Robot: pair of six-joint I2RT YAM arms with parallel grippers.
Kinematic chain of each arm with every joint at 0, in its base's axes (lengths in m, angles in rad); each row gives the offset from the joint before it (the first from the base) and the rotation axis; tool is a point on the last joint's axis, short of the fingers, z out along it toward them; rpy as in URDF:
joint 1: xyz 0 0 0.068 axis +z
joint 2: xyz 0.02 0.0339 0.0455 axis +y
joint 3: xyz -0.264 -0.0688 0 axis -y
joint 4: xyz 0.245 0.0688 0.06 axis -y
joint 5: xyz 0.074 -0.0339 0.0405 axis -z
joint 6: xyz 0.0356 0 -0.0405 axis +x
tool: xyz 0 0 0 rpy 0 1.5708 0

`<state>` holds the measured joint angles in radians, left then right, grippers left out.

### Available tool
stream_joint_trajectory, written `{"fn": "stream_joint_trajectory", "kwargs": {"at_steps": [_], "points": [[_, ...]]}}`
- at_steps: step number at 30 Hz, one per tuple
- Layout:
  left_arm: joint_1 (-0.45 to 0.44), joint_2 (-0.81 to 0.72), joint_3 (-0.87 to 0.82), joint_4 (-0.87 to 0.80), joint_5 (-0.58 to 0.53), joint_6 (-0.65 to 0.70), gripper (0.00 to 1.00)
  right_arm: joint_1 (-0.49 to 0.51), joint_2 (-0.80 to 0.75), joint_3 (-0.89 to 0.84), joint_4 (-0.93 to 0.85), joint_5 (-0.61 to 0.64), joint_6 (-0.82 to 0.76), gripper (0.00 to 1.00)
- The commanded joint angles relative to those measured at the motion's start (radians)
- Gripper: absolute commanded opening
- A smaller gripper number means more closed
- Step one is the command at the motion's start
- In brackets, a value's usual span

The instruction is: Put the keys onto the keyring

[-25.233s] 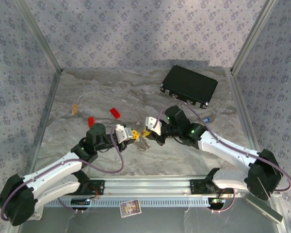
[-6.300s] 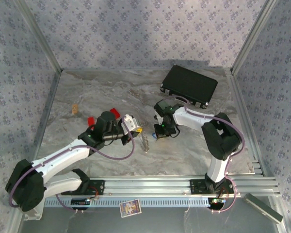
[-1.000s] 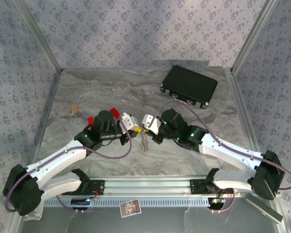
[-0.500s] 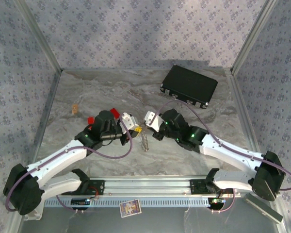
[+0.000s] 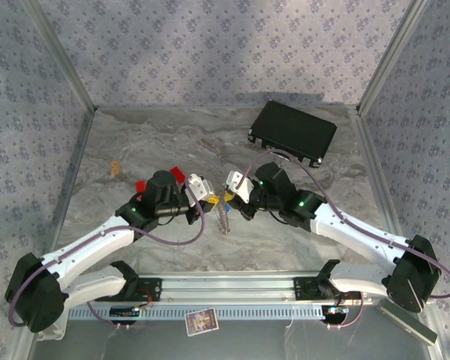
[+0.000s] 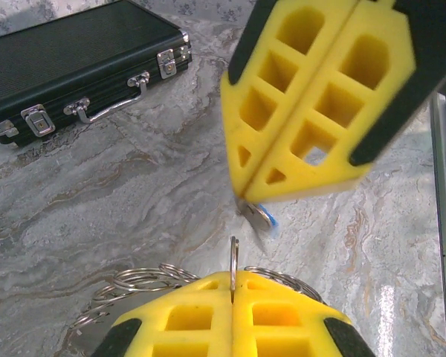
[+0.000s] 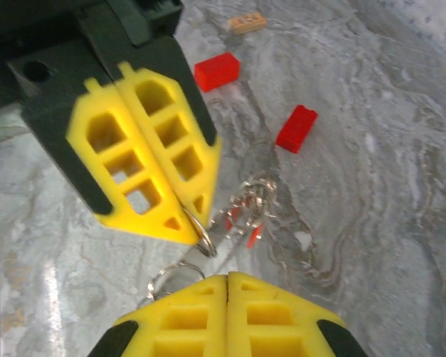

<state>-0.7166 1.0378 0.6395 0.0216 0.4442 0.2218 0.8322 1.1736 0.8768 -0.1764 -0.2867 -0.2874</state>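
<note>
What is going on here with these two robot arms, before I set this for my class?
The left gripper is shut on a loop of the keyring, whose coils dangle beneath it. The right gripper pinches a blue key, held tip to tip just short of that loop; the key is not threaded yet. Among the coils hangs something red, possibly another key, too small to tell. A black case lies on the table behind.
</note>
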Motion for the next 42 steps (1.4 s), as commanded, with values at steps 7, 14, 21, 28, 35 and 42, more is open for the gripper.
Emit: {"fn": "stream_joint_trajectory", "kwargs": {"at_steps": [7, 14, 21, 28, 35, 42], "points": [[-0.007, -0.014, 0.034, 0.012, -0.001, -0.001, 0.0, -0.006, 0.044, 0.068, -0.024, -0.098, 0.041, 0.0], [-0.007, -0.013, 0.034, 0.014, 0.008, 0.004, 0.0, -0.008, 0.057, 0.075, -0.005, -0.028, 0.061, 0.0], [-0.007, -0.013, 0.034, 0.012, 0.016, 0.005, 0.0, -0.008, 0.066, 0.081, 0.003, 0.024, 0.077, 0.0], [-0.007, -0.008, 0.035, 0.011, 0.016, 0.007, 0.0, -0.011, 0.058, 0.076, 0.023, -0.014, 0.097, 0.0], [-0.007, -0.01, 0.035, 0.008, 0.014, 0.007, 0.0, -0.012, 0.052, 0.073, 0.028, -0.054, 0.097, 0.0], [-0.007, -0.012, 0.034, 0.006, 0.016, 0.007, 0.0, -0.014, 0.05, 0.066, 0.044, -0.035, 0.108, 0.0]]}}
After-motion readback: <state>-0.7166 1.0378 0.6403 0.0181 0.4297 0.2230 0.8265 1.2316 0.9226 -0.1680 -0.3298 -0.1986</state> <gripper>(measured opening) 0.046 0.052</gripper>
